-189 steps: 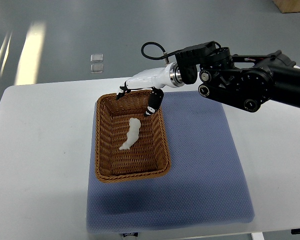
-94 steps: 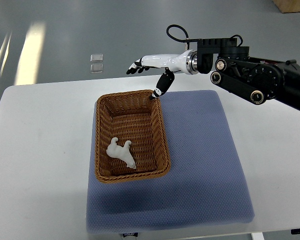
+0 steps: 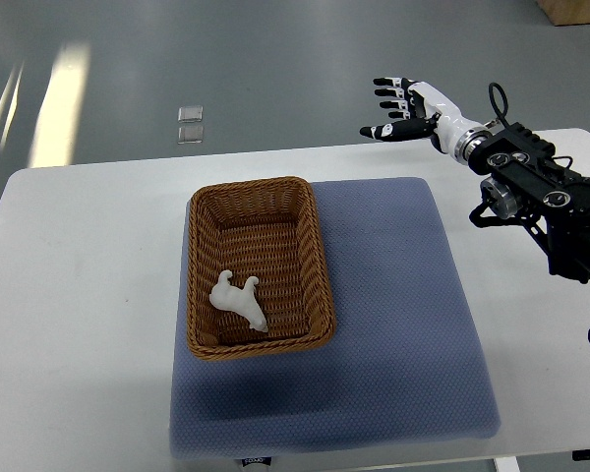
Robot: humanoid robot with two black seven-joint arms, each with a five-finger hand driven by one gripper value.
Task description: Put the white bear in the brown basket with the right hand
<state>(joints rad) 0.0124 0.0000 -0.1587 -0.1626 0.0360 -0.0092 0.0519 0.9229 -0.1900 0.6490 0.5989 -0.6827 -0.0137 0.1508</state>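
Note:
The white bear (image 3: 239, 301) lies on its side inside the brown wicker basket (image 3: 308, 258), near the basket's front end. My right hand (image 3: 401, 106) is up at the back right, well away from the basket and beyond the table's far edge. Its fingers are spread and hold nothing. Its black arm (image 3: 536, 189) comes in from the right edge. My left arm does not show.
The basket stands on the left part of a blue-grey mat (image 3: 403, 324) laid on the white table (image 3: 79, 295). Grey floor lies beyond the table's far edge.
The bear dropped from mid-basket to the basket's front end and settled there. My right hand rose off the basket's far rim and swung back to the right, fingers spread.

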